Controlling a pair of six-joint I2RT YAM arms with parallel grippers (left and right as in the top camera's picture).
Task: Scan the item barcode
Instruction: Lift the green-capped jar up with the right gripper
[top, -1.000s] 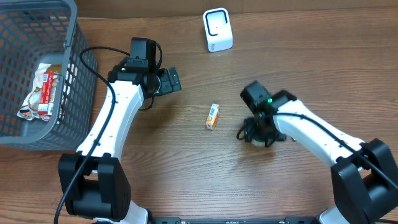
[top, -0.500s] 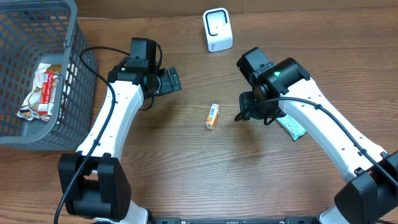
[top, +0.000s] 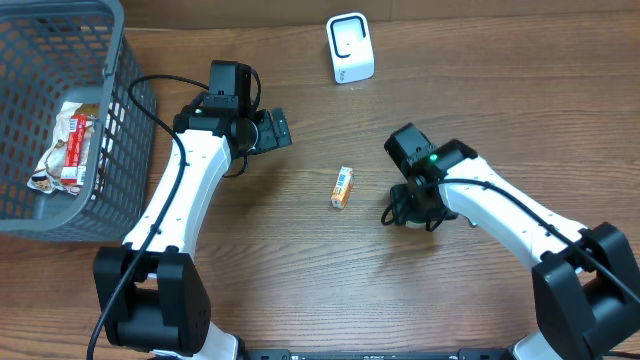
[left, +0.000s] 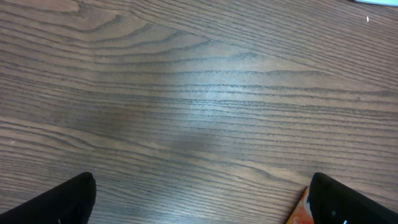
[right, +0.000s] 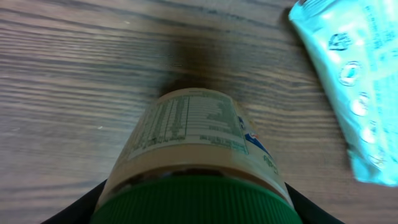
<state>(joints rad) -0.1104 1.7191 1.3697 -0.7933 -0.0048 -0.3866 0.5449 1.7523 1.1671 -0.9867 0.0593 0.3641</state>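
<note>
- Brown wood-grain bench (top: 330, 290): carries everything. Its far edge runs just behind the scanner.
- Grey plastic mesh basket (top: 125, 105): occupies the far left corner and is cut off by the left and far borders of the overhead view. Its near right corner stands close to the left arm.
- White left arm (top: 180, 205): reaches away from the base. The left end effector (left: 202, 205) has its jaws spread wide and grips nothing. In the left wrist view, unbroken bench surface lies ahead of it.
- White right arm (top: 500, 215): angles in from the right. The right end effector (top: 410, 212) is closed on the jar, with one black finger (right: 71, 208) on each side of the lid.
- White box-shaped barcode scanner (top: 350, 48): stands near the far edge, well apart from both end effectors, with open bench between it and the jar.
- Beige plastic jar (right: 186, 134) with a green screw lid (right: 196, 199): right of centre, printed label in view. Whether its base touches the bench cannot be told.
- Light teal foil packet (right: 348, 81): lies flat just beside the jar, with a strip of bench between them.
- Red and white snack packet (top: 68, 145): lies inside the basket.
- Small orange carton (top: 342, 187): lies at bench centre, between the two end effectors and apart from both.
</note>
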